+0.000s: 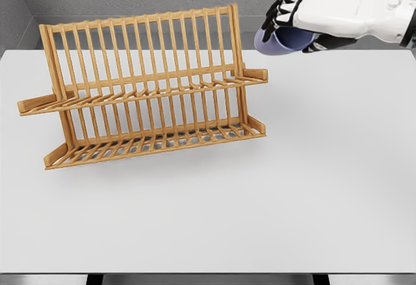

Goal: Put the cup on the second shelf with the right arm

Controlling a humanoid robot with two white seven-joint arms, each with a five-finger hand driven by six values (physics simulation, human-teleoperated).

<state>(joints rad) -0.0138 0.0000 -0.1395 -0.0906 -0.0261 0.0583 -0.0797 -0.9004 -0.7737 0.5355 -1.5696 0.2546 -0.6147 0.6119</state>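
The right robot hand reaches in from the upper right, its black-tipped fingers wrapped around a pale blue cup held tilted in the air, above the far part of the white surface. The cup hangs just beside the upper right corner of the two-tier wooden dish rack, clear of both shelves.

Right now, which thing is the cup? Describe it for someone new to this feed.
Start at the wooden rack on the white table, then look past its top right corner. There the right hand grips the cup, held in the air: the only blue-purple rounded object.
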